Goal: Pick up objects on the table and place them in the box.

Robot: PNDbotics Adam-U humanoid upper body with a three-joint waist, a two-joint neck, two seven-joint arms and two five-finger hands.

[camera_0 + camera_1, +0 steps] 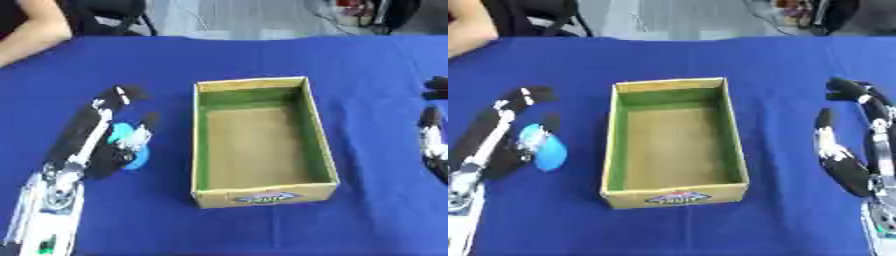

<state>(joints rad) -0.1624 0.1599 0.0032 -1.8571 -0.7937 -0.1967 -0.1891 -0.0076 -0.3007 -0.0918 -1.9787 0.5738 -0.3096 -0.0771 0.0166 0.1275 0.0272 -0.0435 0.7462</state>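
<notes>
Left eye view catches only a sliver of the right hand (432,137) at the right edge: dark fingertips and a bit of white, state not readable there. Right eye view gives that hand (846,160) far better: held up above the blue table (675,55) well right of the box (614,165), fingers (852,91) long and only gently curved, thumb set apart, holding nothing, touching no object. Left eye view, in turn, shows more of the left forearm w/ its silver-white links down to the near-left corner; cropped in the right eye view.

Left hand (87,132) is held up above the table left of the box, pointing far. Fingers stretched nearly straight along the left side of a light-blue object (542,148), thumb (144,122) passing above it, so the object lies on the table below the hand, not pinched. Object itself small, rounded; exact kind can't be told. Still outside the box, near its left wall but not touching it.

Box: cardboard, open-topped, green inner walls, brown floor, a label on the near wall.
</notes>
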